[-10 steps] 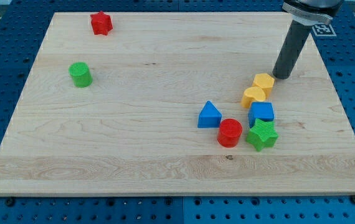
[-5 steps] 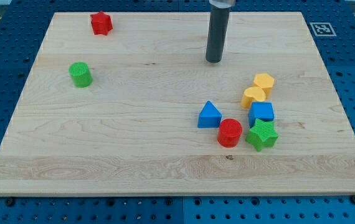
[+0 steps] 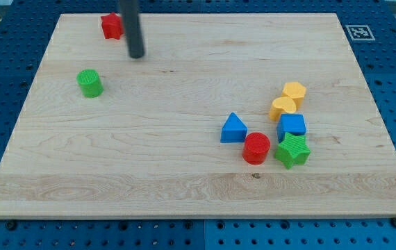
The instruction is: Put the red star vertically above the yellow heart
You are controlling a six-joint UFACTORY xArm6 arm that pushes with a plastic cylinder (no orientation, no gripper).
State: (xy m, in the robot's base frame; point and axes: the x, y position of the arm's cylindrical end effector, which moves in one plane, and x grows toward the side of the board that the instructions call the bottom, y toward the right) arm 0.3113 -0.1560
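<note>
The red star (image 3: 111, 26) lies near the board's top left, partly hidden on its right side by my rod. My tip (image 3: 136, 55) rests on the board just below and to the right of the star, apart from it. The yellow heart (image 3: 283, 107) lies at the right of the board, touching a yellow hexagon (image 3: 294, 92) above it and a blue cube (image 3: 292, 126) below it.
A green cylinder (image 3: 89, 82) stands at the left, below the star. A blue triangle (image 3: 233, 128), a red cylinder (image 3: 256, 148) and a green star (image 3: 292, 150) cluster at the lower right. The wooden board (image 3: 149, 173) sits on a blue pegboard.
My tip has swept from beside the yellow hexagon at the right across the board's top to just beside the red star. No block has moved.
</note>
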